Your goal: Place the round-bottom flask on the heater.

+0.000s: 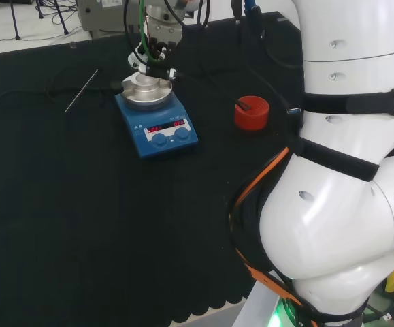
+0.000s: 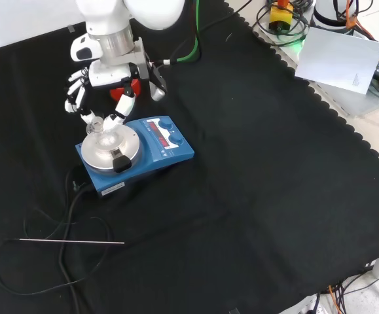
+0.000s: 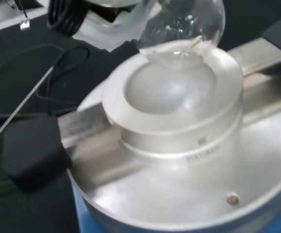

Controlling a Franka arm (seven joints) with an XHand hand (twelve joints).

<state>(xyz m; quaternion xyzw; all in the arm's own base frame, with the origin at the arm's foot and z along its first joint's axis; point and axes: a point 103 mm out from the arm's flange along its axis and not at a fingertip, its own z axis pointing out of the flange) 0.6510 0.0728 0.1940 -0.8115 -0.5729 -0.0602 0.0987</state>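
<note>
Right, the hand (image 2: 84,91) is down over the blue heater (image 2: 137,152) in the front view, black and white fingers (image 2: 121,106) curled in around the neck of the clear flask (image 2: 102,131). From the wrist, the flask's round glass belly (image 3: 184,26) sits at the rim of the bowl-shaped hollow in the metal block (image 3: 172,104) on top of the heater's silver plate (image 3: 179,194); whether it is fully seated or just touching the edge, I cannot tell. The hollow itself looks bare metal. The flask looks clear with glints and a smear inside, and whether it holds any liquid can't be told.

In the head view the heater (image 1: 157,122) stands toward the far left of the black cloth (image 1: 81,225), its two knobs facing the camera, and the hand (image 1: 152,61) hangs right above its metal block. Off to the right there, well apart from the heater, stands a red ribbed ring (image 1: 252,113), nothing resting on it. A thin metal rod (image 2: 71,241) lies on the cloth in front of the heater in the front view, among loops of black cable (image 2: 65,216).
</note>
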